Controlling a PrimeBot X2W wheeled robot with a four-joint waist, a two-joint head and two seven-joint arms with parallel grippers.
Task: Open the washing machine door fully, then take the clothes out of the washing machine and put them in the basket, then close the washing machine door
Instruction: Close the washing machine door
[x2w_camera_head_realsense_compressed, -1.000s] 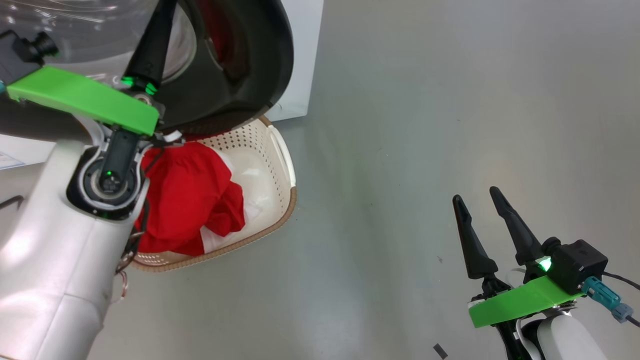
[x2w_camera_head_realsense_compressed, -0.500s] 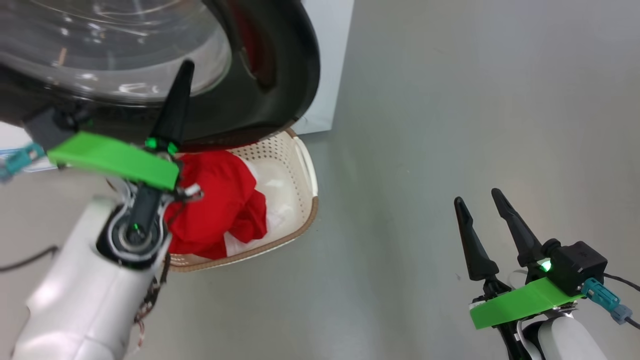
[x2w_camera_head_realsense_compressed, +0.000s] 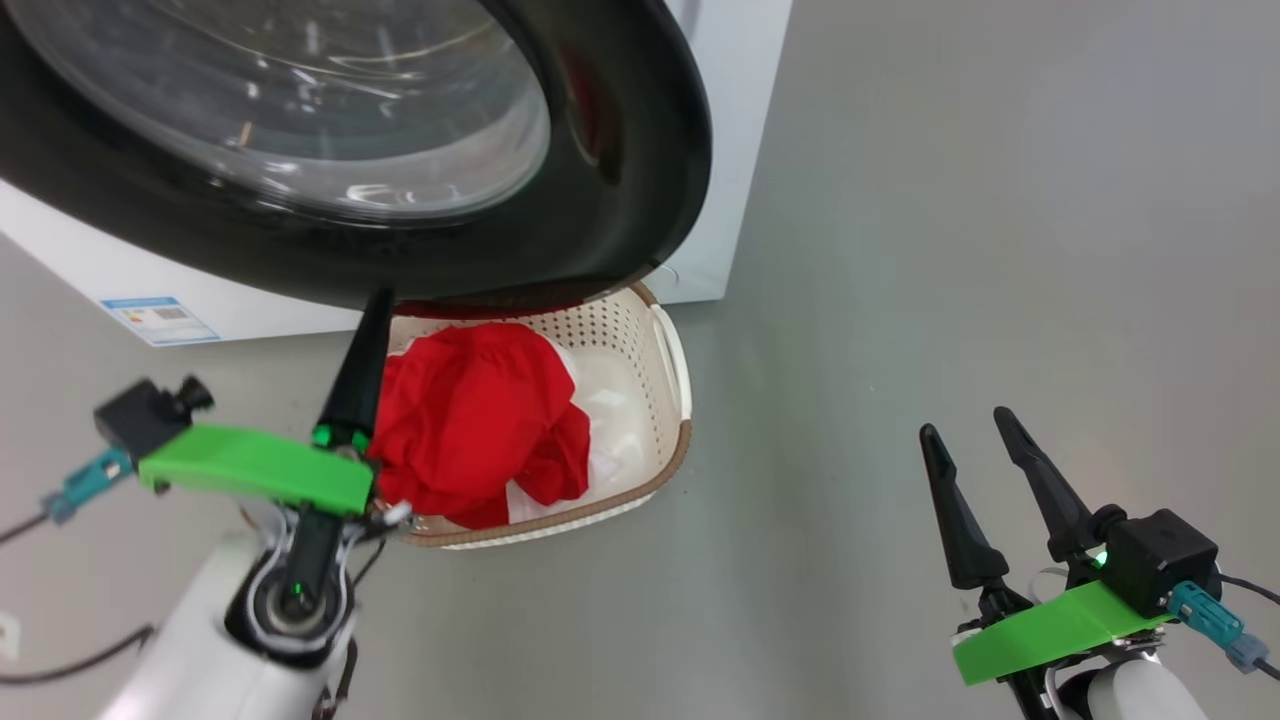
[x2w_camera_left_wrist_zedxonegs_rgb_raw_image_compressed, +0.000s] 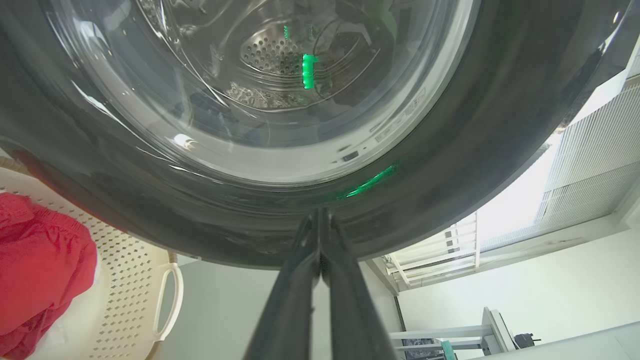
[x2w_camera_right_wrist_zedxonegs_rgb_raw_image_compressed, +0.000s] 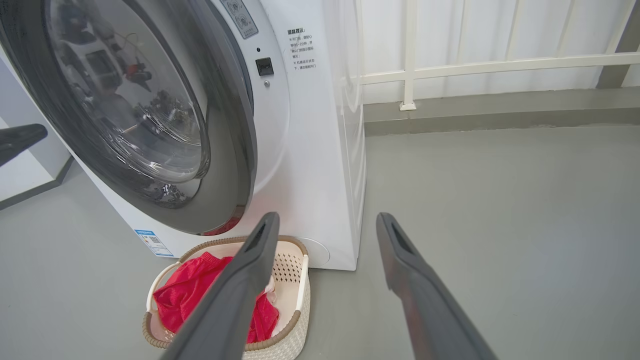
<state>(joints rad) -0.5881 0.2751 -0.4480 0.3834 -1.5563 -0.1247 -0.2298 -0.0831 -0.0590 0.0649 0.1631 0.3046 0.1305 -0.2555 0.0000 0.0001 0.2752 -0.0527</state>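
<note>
The washing machine door (x2w_camera_head_realsense_compressed: 330, 130), with its black rim and clear glass bowl, stands ajar close to the front of the white washing machine (x2w_camera_right_wrist_zedxonegs_rgb_raw_image_compressed: 320, 150). My left gripper (x2w_camera_head_realsense_compressed: 378, 300) is shut with nothing in it. Its joined fingertips (x2w_camera_left_wrist_zedxonegs_rgb_raw_image_compressed: 318, 215) point at the door's lower rim, and whether they touch it I cannot tell. Below the door sits the basket (x2w_camera_head_realsense_compressed: 668, 460) with the red clothes (x2w_camera_head_realsense_compressed: 470, 430) piled in it. My right gripper (x2w_camera_head_realsense_compressed: 965, 423) hangs open and empty over the floor, well to the right of the basket (x2w_camera_right_wrist_zedxonegs_rgb_raw_image_compressed: 295, 325).
Grey floor (x2w_camera_head_realsense_compressed: 950, 200) spreads to the right of the machine. A blue label (x2w_camera_head_realsense_compressed: 160, 318) marks the machine's lower corner. A white railing (x2w_camera_right_wrist_zedxonegs_rgb_raw_image_compressed: 475, 65) and a low kerb run behind the machine. A dark cable (x2w_camera_head_realsense_compressed: 70, 665) hangs by my left arm at the lower left.
The head view has shifted, showing more of the door. My left gripper has come down from across the door's glass to its lower rim, still shut. The right gripper is unchanged.
</note>
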